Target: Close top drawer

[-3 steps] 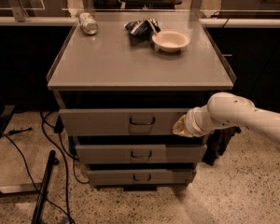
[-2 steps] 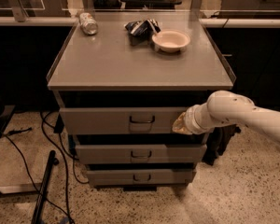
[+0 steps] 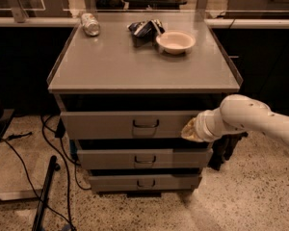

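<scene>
The robot's gripper [image 3: 190, 130], on a white arm [image 3: 250, 120], sits against the right end of the wide grey metal top drawer [image 3: 106, 124], which stands slightly out from the cabinet. Whether the gripper is open or closed cannot be told. The drawer's rectangular loop handle [image 3: 145, 124] lies beside the gripper toward mid-panel, with two slimmer grey drawers [image 3: 144, 159] below it and a round white bowl [image 3: 176, 42] well above.

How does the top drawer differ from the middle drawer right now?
The top drawer has a taller front than the middle drawer and juts further forward. The gripper is at the top drawer's right end; nothing touches the middle drawer. Both are grey with central loop handles.
</scene>
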Tool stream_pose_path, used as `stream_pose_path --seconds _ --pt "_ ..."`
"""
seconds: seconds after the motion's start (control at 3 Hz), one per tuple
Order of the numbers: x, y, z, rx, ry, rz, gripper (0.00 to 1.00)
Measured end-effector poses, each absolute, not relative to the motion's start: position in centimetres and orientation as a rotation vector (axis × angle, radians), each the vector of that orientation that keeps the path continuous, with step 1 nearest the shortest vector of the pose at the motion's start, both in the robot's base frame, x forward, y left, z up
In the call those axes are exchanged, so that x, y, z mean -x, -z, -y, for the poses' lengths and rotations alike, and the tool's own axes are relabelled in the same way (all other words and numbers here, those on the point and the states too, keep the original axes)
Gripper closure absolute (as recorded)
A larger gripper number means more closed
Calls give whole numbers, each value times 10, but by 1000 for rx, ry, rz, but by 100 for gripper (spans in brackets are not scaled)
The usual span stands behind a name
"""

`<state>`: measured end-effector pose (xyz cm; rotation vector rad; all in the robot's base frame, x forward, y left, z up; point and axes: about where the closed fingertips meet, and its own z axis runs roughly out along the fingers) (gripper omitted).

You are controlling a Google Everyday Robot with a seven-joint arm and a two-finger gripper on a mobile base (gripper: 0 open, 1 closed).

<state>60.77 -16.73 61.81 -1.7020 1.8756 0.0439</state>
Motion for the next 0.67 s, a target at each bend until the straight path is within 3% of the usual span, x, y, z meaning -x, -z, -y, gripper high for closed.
stream_pose_path --seconds 0.67 --pt "-497 -639 180 1764 -291 -1917 100"
